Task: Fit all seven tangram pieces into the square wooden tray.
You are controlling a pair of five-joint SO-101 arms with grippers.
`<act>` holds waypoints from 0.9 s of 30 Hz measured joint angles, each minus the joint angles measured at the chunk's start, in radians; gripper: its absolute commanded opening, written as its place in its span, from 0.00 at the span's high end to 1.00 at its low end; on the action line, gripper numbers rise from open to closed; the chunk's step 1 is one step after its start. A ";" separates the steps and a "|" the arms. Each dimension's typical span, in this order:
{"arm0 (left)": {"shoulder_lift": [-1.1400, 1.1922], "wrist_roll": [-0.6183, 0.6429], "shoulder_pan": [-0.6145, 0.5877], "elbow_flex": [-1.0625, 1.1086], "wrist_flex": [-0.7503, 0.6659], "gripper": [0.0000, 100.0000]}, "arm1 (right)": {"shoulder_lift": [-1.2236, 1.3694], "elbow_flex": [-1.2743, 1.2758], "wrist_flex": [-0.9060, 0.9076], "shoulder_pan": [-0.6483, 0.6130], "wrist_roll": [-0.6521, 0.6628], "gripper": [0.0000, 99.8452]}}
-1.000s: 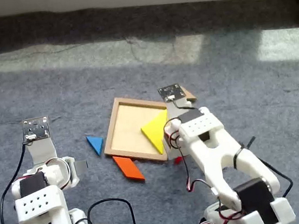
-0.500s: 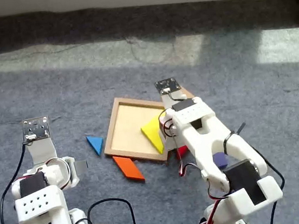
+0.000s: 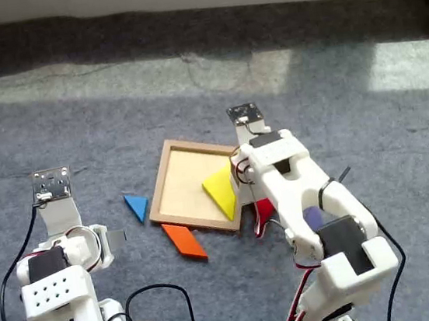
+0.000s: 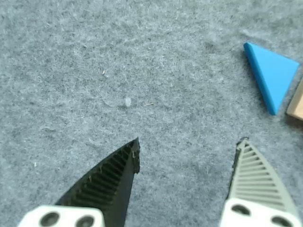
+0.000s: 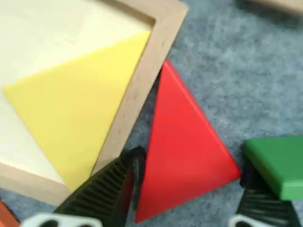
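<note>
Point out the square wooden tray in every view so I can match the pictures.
High view: the wooden tray lies near the picture's middle, turned askew.
Left wrist view: one corner of it pokes in at the frame edge, beside the blue triangle.
Right wrist view: its rim runs diagonally, yellow triangle inside, red triangle outside.
Shared landmarks: the high view has the blue triangle beside the tray and the yellow triangle inside.

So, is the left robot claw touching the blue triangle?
Apart. The left wrist view shows bare carpet between the left gripper and the blue triangle, and its open fingers hold nothing.
</note>
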 measured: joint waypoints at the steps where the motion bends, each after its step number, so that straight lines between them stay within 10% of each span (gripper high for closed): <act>1: 0.000 0.000 0.000 0.000 0.000 0.69 | 0.008 -0.008 0.002 0.000 0.000 0.68; 27: 0.000 0.000 0.000 0.000 0.000 0.69 | -0.060 -0.048 0.124 0.002 0.002 0.78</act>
